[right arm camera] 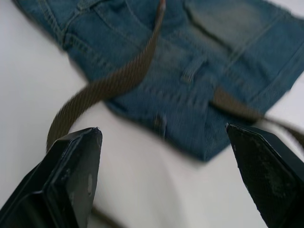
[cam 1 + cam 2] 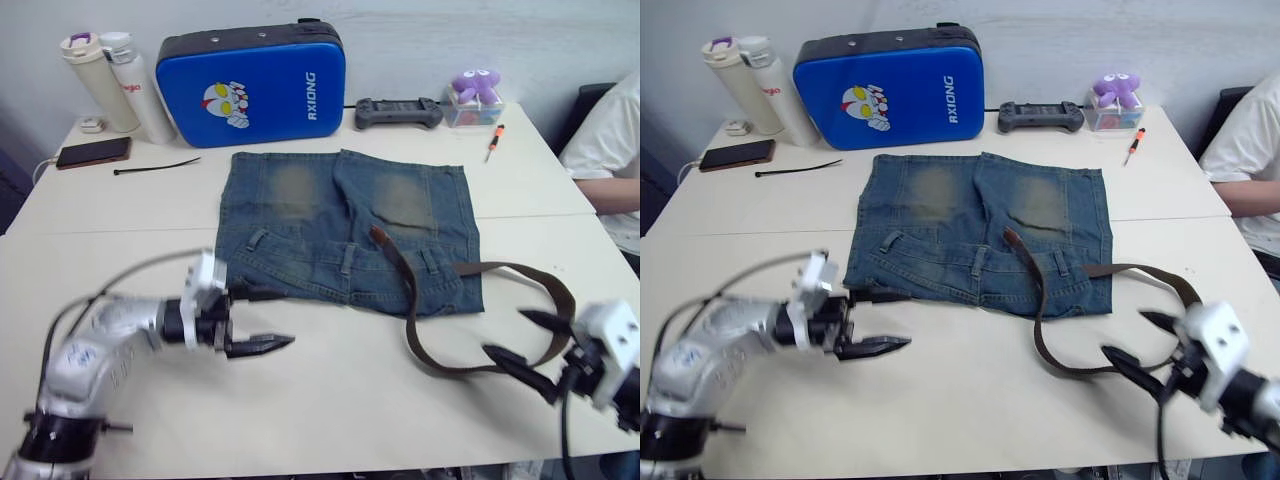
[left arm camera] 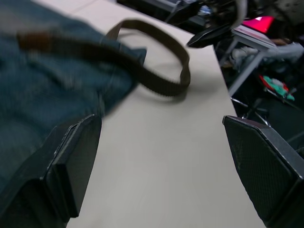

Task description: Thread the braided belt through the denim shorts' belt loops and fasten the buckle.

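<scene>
On the pale table (image 2: 330, 400), the denim shorts (image 2: 345, 235) lie flat, waistband toward the robot so the loops are reachable, the braided belt (image 2: 478, 352) looping off their right edge, while the left gripper (image 2: 262, 320) and right gripper (image 2: 522, 345) hover wide-fingered, holding nothing.
</scene>
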`<action>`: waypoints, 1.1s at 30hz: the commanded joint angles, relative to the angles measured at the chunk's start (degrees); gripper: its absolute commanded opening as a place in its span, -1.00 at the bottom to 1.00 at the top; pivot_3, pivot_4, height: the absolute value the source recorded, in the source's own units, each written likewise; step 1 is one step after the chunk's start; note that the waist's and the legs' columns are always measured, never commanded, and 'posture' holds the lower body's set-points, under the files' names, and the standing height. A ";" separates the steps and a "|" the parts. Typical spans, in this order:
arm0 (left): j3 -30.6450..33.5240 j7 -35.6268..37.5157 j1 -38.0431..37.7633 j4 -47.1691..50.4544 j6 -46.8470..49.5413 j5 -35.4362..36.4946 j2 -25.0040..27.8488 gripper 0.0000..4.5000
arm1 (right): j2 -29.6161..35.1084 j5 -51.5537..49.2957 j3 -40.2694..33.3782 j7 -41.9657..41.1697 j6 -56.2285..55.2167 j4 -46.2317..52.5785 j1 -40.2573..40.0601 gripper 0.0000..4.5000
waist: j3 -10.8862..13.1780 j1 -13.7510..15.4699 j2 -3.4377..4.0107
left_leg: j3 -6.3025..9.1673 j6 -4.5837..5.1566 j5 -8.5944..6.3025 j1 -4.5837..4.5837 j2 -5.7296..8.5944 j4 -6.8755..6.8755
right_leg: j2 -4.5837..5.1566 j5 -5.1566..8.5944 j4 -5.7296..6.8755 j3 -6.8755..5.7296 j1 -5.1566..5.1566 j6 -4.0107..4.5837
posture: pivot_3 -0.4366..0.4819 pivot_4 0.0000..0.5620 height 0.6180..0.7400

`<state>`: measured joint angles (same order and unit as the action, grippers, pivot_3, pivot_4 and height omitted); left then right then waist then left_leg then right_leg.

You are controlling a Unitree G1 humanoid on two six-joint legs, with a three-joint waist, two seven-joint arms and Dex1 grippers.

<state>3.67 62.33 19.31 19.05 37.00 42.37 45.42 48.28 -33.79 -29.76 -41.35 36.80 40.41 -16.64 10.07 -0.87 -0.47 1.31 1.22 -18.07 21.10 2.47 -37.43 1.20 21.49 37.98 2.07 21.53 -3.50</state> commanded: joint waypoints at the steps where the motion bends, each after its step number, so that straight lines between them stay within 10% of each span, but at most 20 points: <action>1: 1.31 2.15 3.20 -2.82 0.54 -0.08 2.21 1.00 | 1.12 -5.46 5.84 8.02 12.53 2.82 8.85 0.99 | 0.02 -0.31 -0.04 | 0.00 -0.26 0.15 0.02 0.00 0.04 | 0.00 0.00 -0.02 -0.01 0.02 0.00 | -0.05 -0.47 1.00; 14: 6.94 -3.80 -4.94 4.33 2.85 0.35 4.61 1.00 | -11.32 -0.33 27.99 23.27 30.10 -14.12 40.30 0.99 | 0.11 -0.19 -0.19 | 0.18 -0.29 0.20 0.41 -0.02 0.06 | 0.02 0.00 -0.11 -0.12 0.27 0.00 | -0.05 -0.47 1.00; 25: 9.81 -12.58 -4.16 7.81 11.54 10.45 -0.48 1.00 | -12.69 1.56 24.76 19.78 24.21 -15.71 42.98 -0.95 | 0.11 -0.60 -0.19 | 0.17 -0.26 0.19 0.50 0.00 0.00 | 0.02 0.00 0.00 -0.12 0.36 0.00 | -0.05 -0.47 1.00; 33: 10.83 -33.20 7.74 -0.03 19.54 25.95 -17.21 1.00 | -8.38 -15.11 12.89 8.07 26.82 -8.83 41.76 -0.95 | 0.10 0.46 -0.23 | 0.21 -0.21 0.16 0.58 0.00 -0.32 | 0.00 -0.01 0.04 -0.21 0.30 -0.03 | -0.05 -0.47 1.00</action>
<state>13.23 32.39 26.42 19.15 56.36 64.80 29.67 39.19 -44.00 -13.51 -31.93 62.08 28.52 25.02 10.17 -0.41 -0.69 1.52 1.02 -17.92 21.69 2.46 -37.77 1.20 21.48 38.02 1.86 21.82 -3.54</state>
